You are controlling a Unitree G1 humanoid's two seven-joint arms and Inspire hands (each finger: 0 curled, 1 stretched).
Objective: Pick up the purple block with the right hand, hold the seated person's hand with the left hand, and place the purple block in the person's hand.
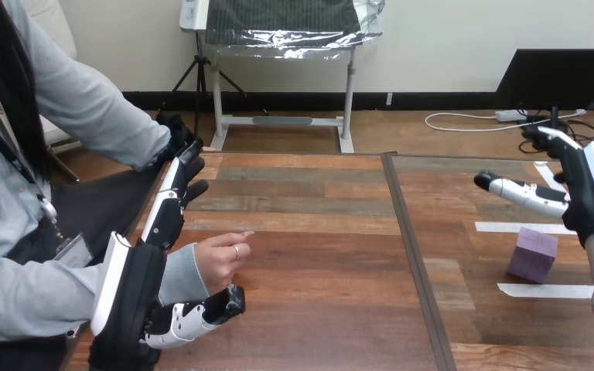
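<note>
Wooden table (317, 255) of long planks, split by a dark seam (411, 255) running from upper centre down to the bottom edge. Right of that seam, in the lower right of the frame: purple block (533, 253), flat on the wood, close to cubic with no long axis to tell, lighter top face up, one upright edge turned toward the bottom of the frame. Bracketed by white tape: upper strip (522, 227) just behind it, lower strip (545, 291) just in front.

Up and to the right of it, the right hand (580, 189), apart from the block, fingers straight and spread wide, holding nothing, one digit stretched toward the left of the frame. Bare wood between the two.

At the lower left, the left hand (143, 278), white back shell facing up, fingers straight and reaching toward the top of the frame, thumb bent across underneath the person's hand (216, 263). That hand loosely curled between thumb and fingers, one finger pointing toward centre frame. Contact with the thumb: cannot tell. Well apart from the block, with the seam between.
</note>
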